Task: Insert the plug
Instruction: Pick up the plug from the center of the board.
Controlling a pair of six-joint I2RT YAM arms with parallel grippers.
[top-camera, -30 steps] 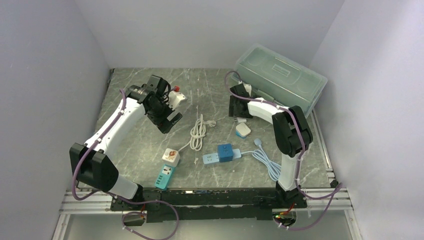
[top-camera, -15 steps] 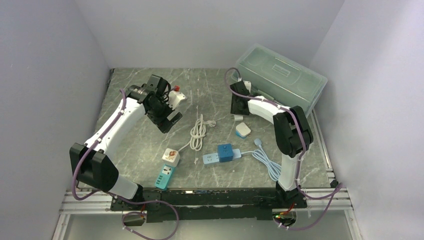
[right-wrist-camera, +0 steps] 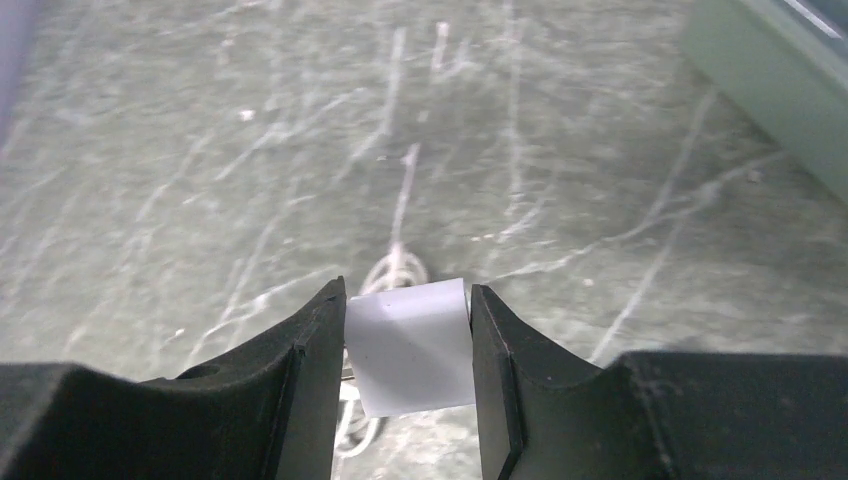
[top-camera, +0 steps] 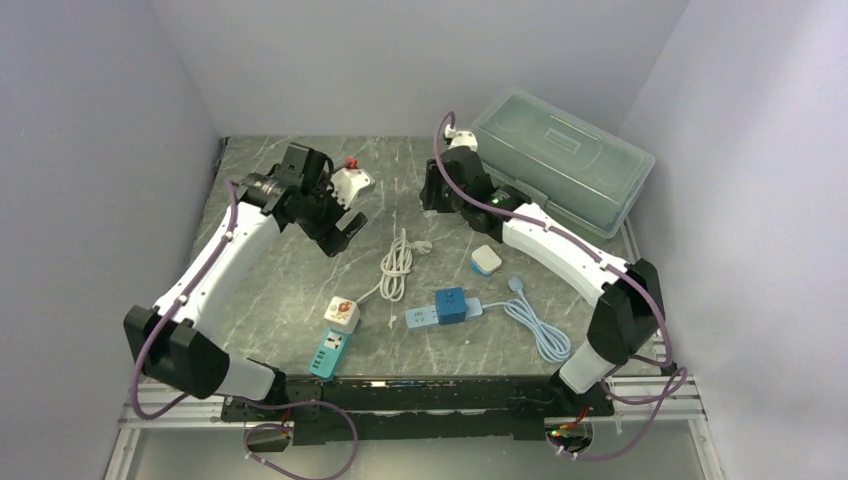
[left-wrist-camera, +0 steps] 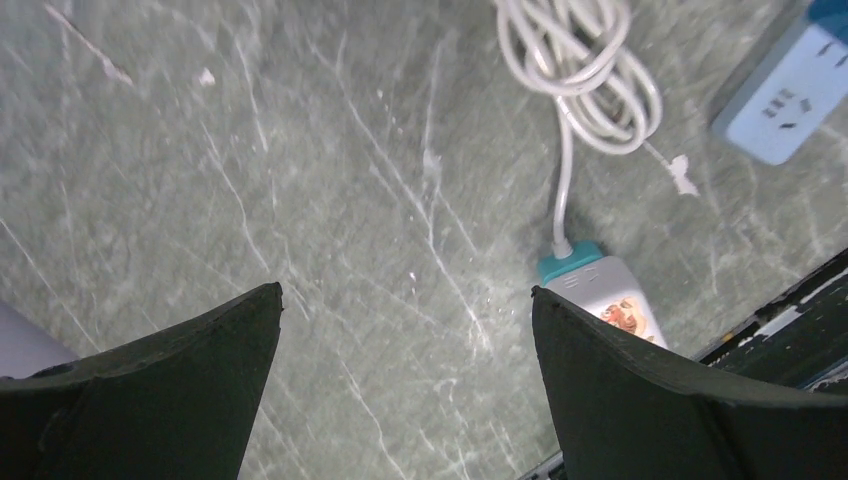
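Top view, right arm: it reaches to the far middle of the worktop (top-camera: 290, 290), with the right gripper (top-camera: 432, 192) near the clear box (top-camera: 560, 150); what it carries is hidden from here.
Top view, sockets: the light-blue strip (top-camera: 440, 308) and the teal strip (top-camera: 331, 350) lie loose near the front, well apart from that gripper.
Top view, left arm: the left gripper (top-camera: 337, 228) hangs near the cable coil (top-camera: 397, 262).
Left wrist view: jaws wide, nothing between them; the coil and light-blue strip lie below.
Right wrist view: jaws narrowed on a white plug (right-wrist-camera: 408, 345), held up off the worktop; pins not visible.
Risk, twist: the plug could turn in the pinch when pressed, since only two flat sides are held.
Risk, slide: a strip may skid or tip, as nothing steadies it.
Risk, facing: the pins may meet the holes turned wrong; I cannot tell how they point.
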